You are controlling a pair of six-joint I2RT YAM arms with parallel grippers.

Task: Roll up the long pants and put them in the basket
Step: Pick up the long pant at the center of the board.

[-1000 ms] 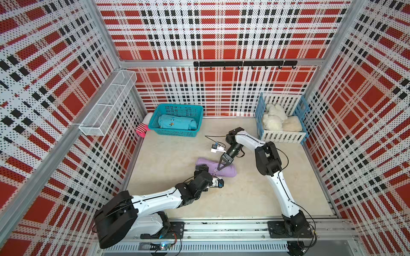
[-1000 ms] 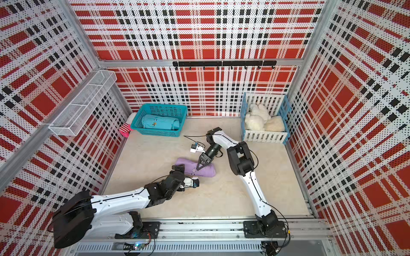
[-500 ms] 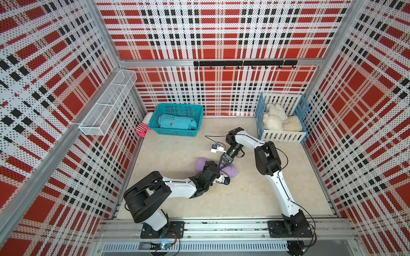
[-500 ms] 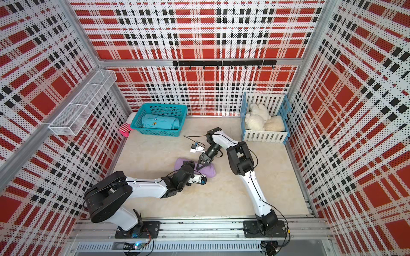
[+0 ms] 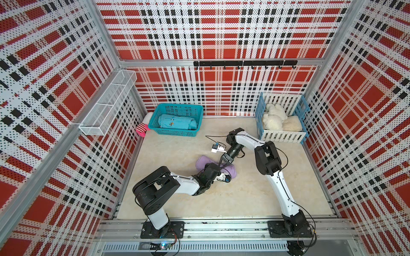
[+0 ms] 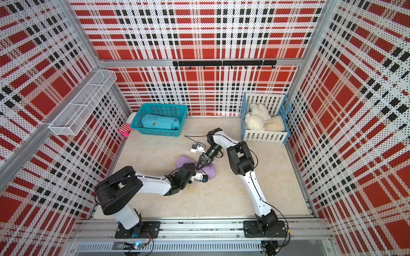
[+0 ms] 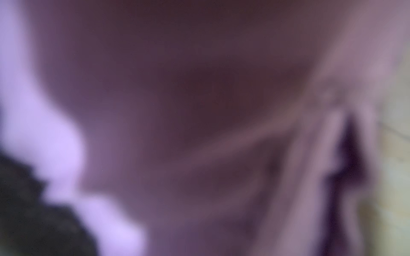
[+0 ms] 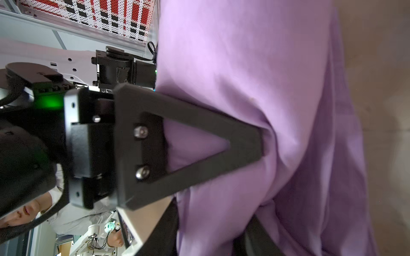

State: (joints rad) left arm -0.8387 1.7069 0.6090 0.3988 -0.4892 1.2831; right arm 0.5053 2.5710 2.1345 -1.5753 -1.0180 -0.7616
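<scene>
The left claw has a pink striped sock and a teal basket holding a teal-blue rolled garment well behind it to the left. It lies low on the middle of the long pants, a lilac roll on the table. Its wrist covers it from above and its own view is blurred lilac cloth, so I cannot tell how its jaws stand. Just to its right the right claw digs into the same roll, fingers apart with cloth bulging between, pinched or not I cannot tell; a slatted crate of plush toys sits well beyond it to the right.
</scene>
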